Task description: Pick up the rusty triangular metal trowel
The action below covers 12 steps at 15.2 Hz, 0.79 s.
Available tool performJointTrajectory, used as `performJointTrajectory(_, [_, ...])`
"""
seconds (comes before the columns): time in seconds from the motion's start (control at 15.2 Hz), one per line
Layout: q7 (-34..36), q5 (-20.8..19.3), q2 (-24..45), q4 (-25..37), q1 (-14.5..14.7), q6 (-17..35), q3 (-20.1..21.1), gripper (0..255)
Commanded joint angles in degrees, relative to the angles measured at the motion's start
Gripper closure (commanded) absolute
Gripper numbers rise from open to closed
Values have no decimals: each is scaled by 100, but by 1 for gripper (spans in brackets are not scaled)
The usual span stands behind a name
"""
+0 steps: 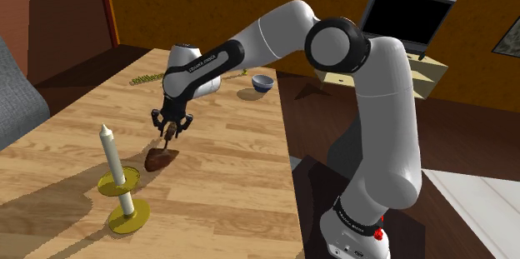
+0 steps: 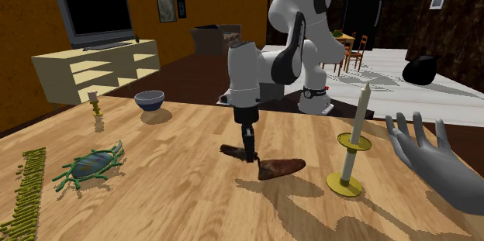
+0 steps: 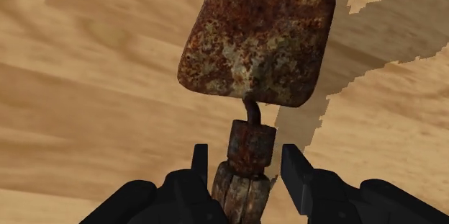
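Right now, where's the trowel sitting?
In the shoulder view the rusty trowel lies on the wooden table, just right of the candlestick, with its handle between the open fingers of the gripper.

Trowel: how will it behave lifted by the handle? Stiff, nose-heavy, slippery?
Probably rigid: the trowel looks like solid rusty metal. Likely blade-heavy, since the wide blade hangs off a thin neck; grasped at the handle, where the open hand straddles it, it may pivot tip-down. The rough, pitted handle probably won't slip.
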Motion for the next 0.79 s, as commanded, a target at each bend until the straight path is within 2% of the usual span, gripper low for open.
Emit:
performJointTrajectory(0.0, [4, 7, -93, 2, -13, -95, 6, 255])
performJointTrajectory(0.73, [62, 32, -500, 132, -41, -625, 30, 255])
